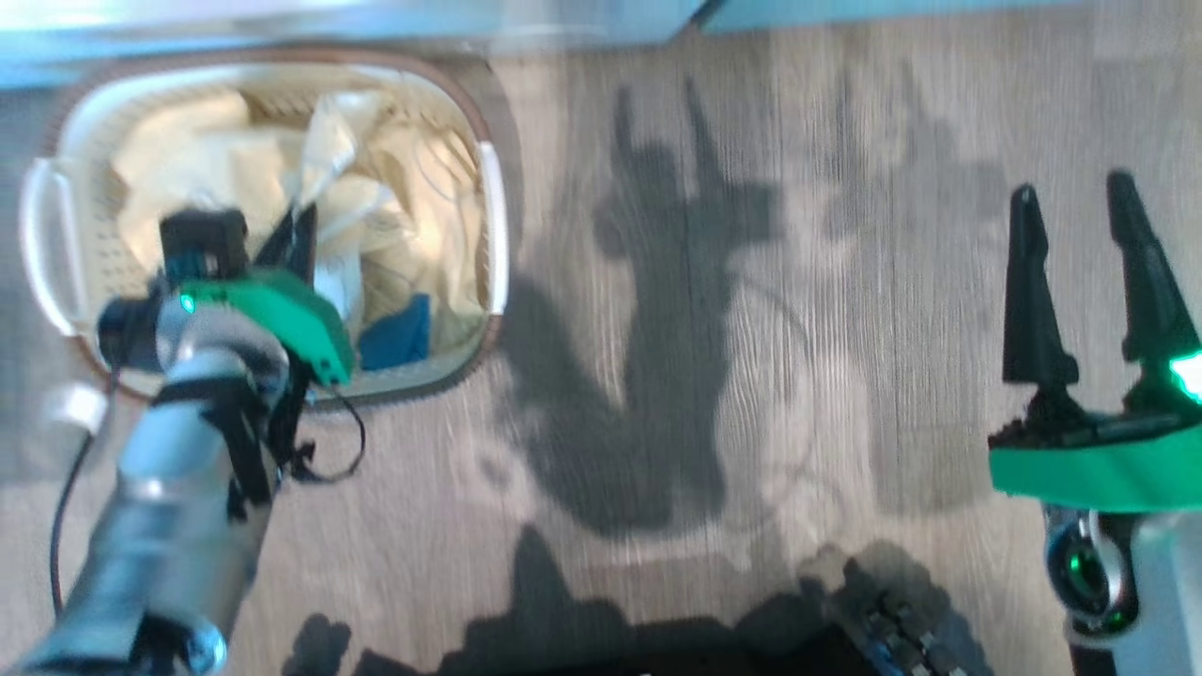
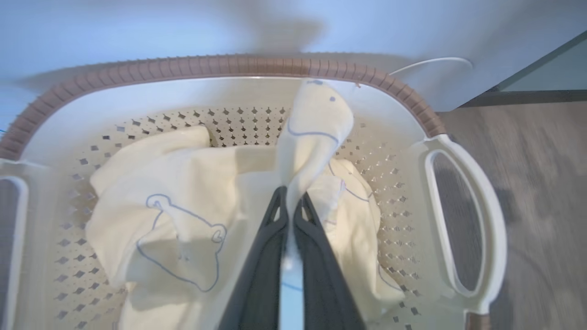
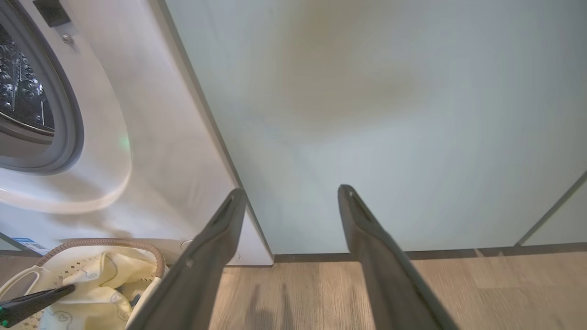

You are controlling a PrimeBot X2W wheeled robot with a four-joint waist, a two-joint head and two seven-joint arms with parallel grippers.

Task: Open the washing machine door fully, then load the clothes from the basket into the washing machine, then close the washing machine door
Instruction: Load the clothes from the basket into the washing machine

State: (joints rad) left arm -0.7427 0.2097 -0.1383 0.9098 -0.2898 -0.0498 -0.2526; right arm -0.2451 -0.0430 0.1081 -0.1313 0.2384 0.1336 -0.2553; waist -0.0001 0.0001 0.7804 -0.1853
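The cream basket (image 1: 474,113) with its brown rim stands on the floor at the upper left of the head view, holding pale yellow clothes (image 1: 188,160) and a small blue piece (image 1: 399,333). My left gripper (image 1: 299,230) reaches down into it. In the left wrist view that gripper (image 2: 291,201) is shut on a printed yellow piece (image 2: 314,133), which rises in a strip above the fingertips. My right gripper (image 1: 1071,192) is open over bare floor, far right of the basket. The white washing machine (image 3: 151,137) shows its grey-ringed drum mouth (image 3: 69,119). Its door is out of view.
Pale green cabinet doors (image 3: 390,114) stand right of the washer, facing my right gripper (image 3: 289,197). The basket (image 3: 105,242) sits right at the washer's foot. Wooden floor (image 1: 751,376) with arm shadows spreads between the grippers. My dark base (image 1: 873,629) is at the bottom.
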